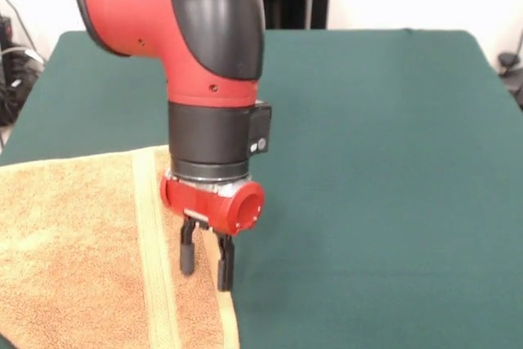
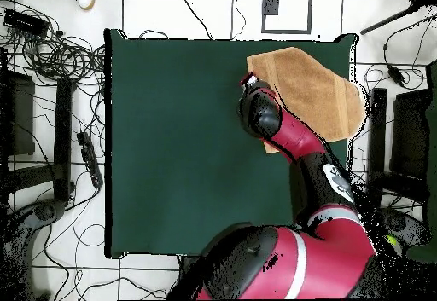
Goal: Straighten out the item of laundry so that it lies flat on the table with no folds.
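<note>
The gripper [image 1: 206,266] points down at a slant over the right-hand edge of the towel [image 1: 73,259] in the front view, its two black fingers [image 1: 187,252] standing a little apart with nothing between them, so it is open; the tips sit at or just above the cloth, and whether they touch it cannot be told. Above the fingers is a red cylindrical wrist block, then a black collar and the red and black arm coming down from above. The towel is orange-tan terry cloth with a looped, slightly fuzzy surface. A paler yellow-green woven stripe [image 1: 154,243] runs along it near the edge below the gripper, and a hem of the same pale colour follows that edge. In the front view the cloth fills the lower left corner, lying mostly flat, with its far edge running straight across and soft shallow ripples in the pile. From overhead the towel [image 2: 311,89] lies at an angle in the upper right corner of the table [image 2: 179,144], reaching its right edge, with a small piece showing below the arm. The table is covered in plain dark green cloth.
</note>
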